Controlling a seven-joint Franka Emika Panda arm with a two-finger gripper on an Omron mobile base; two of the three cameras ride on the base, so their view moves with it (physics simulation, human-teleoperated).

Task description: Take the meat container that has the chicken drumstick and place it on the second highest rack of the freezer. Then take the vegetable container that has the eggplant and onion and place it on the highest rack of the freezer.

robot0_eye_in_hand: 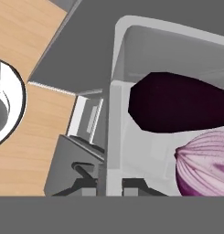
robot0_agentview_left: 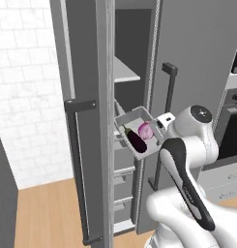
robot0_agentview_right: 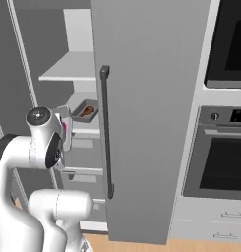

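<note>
While your gripper (robot0_eye_in_hand: 100,185) clamps the vegetable container's (robot0_agentview_left: 131,117) rim, the tray hangs at the open freezer (robot0_agentview_left: 127,104), in front of the boards. It holds the eggplant (robot0_agentview_left: 135,139) beside the onion (robot0_agentview_left: 145,130).

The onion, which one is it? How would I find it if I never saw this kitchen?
Find the tall grey freezer with its door open. In front of its shelves the robot's claw grips the rim of a small grey tray. Two vegetables lie inside: the onion is the round pink-purple one, next to the long, nearly black eggplant.
</note>
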